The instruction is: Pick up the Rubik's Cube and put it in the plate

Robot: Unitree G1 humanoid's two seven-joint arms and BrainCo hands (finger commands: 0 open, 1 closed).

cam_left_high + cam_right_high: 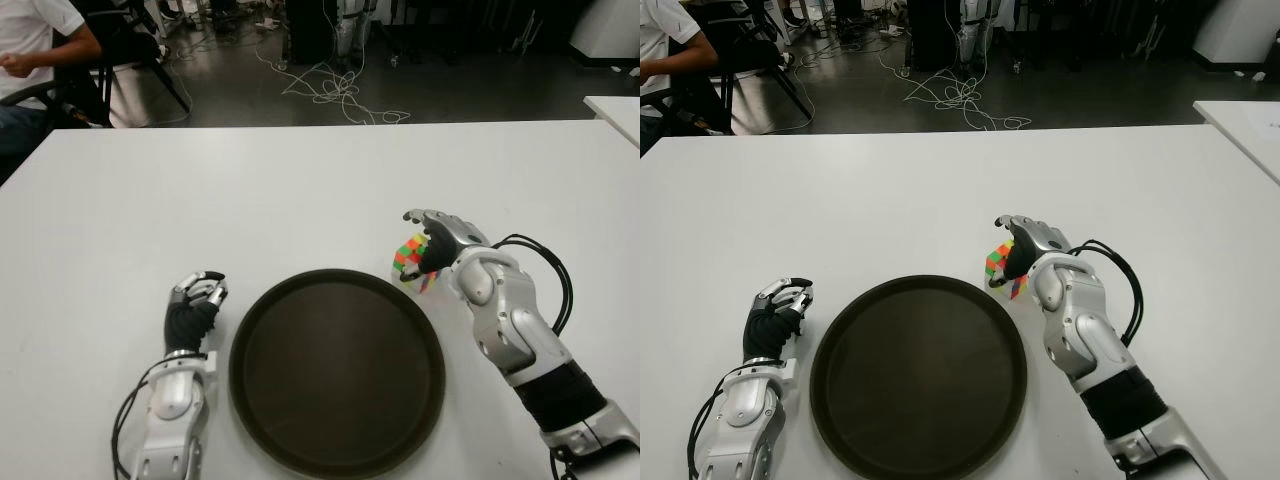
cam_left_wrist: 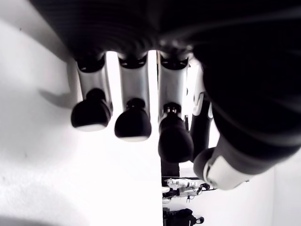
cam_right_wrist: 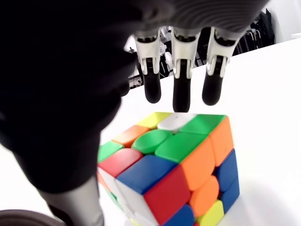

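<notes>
The Rubik's Cube (image 1: 410,256) shows its bright colours just off the right rim of the round dark plate (image 1: 335,375), tilted on the white table (image 1: 300,190). My right hand (image 1: 427,238) is open around it. In the right wrist view the fingertips (image 3: 182,101) hang over the cube's (image 3: 174,165) far top edge and the thumb (image 3: 80,207) sits against its near side. Whether the cube still touches the table is unclear. My left hand (image 1: 196,298) shows left of the plate, fingers (image 2: 134,125) curled with nothing in them.
A seated person (image 1: 30,50) is beyond the table's far left corner. Loose cables (image 1: 335,90) lie on the floor behind the table. A second white table (image 1: 615,110) starts at the far right. The plate holds nothing.
</notes>
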